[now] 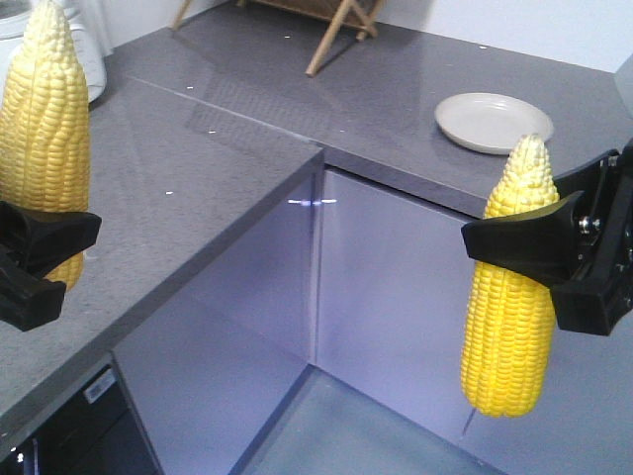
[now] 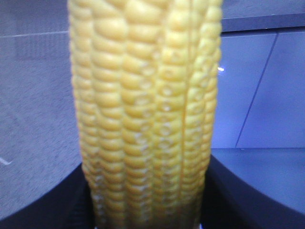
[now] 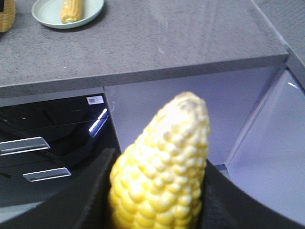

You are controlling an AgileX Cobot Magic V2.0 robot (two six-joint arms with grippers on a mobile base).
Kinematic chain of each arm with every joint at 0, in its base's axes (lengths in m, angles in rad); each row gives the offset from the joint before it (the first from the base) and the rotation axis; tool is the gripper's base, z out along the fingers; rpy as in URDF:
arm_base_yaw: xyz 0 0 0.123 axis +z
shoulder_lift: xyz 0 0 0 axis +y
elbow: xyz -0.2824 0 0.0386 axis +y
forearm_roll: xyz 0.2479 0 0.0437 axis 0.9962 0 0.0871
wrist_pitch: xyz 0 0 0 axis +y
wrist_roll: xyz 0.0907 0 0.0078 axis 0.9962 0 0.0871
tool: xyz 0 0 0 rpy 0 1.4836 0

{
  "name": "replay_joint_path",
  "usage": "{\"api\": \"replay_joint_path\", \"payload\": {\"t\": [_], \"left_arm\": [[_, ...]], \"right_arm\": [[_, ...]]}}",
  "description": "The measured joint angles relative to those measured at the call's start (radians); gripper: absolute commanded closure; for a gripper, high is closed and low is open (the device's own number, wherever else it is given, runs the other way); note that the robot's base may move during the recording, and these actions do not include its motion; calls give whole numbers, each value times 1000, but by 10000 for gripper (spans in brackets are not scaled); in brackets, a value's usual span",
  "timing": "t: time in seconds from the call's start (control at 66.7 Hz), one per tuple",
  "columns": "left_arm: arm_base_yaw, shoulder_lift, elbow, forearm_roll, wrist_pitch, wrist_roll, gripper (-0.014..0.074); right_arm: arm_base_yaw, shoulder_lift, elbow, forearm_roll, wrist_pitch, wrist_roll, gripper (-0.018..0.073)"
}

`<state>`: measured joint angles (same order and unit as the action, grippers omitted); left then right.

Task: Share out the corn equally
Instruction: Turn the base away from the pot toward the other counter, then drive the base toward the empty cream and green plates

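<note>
My left gripper [image 1: 79,255] pinches one corn cob [image 1: 40,119] upright; my right gripper [image 1: 514,247] clamps a second cob [image 1: 509,336], tip up, both held clear of the counter [image 1: 376,89]. A third cob [image 3: 71,10] lies on a green plate [image 3: 93,12].

Two black grippers enter the front view from opposite sides, each clamped on a corn cob held upright in the air, tip up. The left gripper [image 1: 69,259] reaches in from the left edge, its two fingers [image 1: 45,233] closed around the lower part of the left cob [image 1: 40,119]. The right gripper [image 1: 519,259] reaches in from the right edge and grips the right cob [image 1: 509,336] a little above its middle, so most of that cob hangs below the jaws. In each wrist view, dark fingers press against both sides of the cob.
</note>
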<state>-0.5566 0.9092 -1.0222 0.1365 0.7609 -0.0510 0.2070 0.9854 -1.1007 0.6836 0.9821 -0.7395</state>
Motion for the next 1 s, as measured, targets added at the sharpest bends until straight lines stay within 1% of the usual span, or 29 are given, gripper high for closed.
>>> {"api": "replay_joint_path", "payload": {"t": [1.004], "left_arm": [[0,0,0,0,0,0,279]], "right_arm": [[0,0,0,0,0,0,402]]}}
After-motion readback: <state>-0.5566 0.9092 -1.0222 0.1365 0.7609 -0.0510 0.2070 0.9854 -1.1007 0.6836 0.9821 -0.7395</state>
